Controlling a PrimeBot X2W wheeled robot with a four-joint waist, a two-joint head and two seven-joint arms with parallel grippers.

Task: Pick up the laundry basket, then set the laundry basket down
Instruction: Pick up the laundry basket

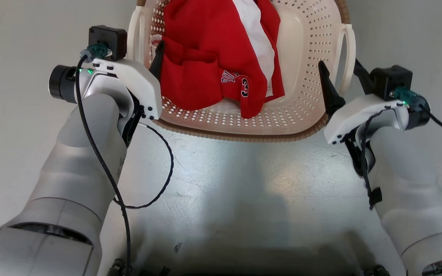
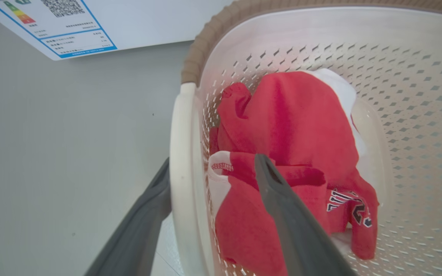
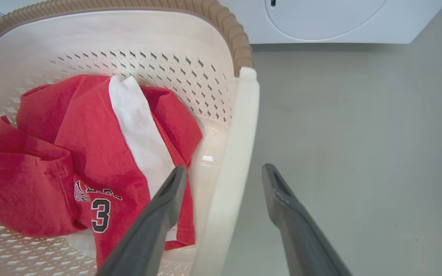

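Basket: top centre of the head view, cut off by the upper edge; it seems to rest on the grey floor; a red-and-white shirt lies inside.
Left gripper: spread; it straddles the left handle at lower centre of the left wrist view; one finger is outside, close against the handle, and the other is inside over the shirt, apart from the wall.
Right gripper: spread; one finger is on each side of the right handle at lower centre of the right wrist view, with a gap on both sides.
Background: a washer along the top of the right wrist view.
Done: both grippers look lined up on the handles.
Left: neither handle is pinched yet; closing, the lift and the set-down all appear still to come.
Progress: early, by my reading.
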